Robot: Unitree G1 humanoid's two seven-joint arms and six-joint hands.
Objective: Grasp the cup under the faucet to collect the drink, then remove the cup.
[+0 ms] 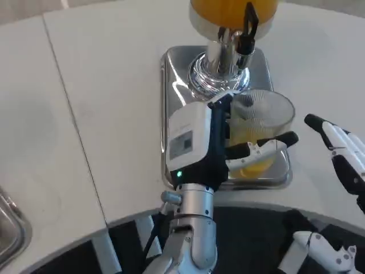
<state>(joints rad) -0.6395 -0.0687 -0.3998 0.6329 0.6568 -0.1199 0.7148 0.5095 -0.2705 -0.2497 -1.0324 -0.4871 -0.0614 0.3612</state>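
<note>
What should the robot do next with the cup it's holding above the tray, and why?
Probably draw the cup back toward the robot, away from the faucet. The left hand already grips it, orange drink sits in its bottom, and it is above the metal tray a little in front of the tap. The right hand waits open beside the tray.

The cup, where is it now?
In the head view the cup is right of centre above the metal tray, below the faucet, held by the left hand.
</note>
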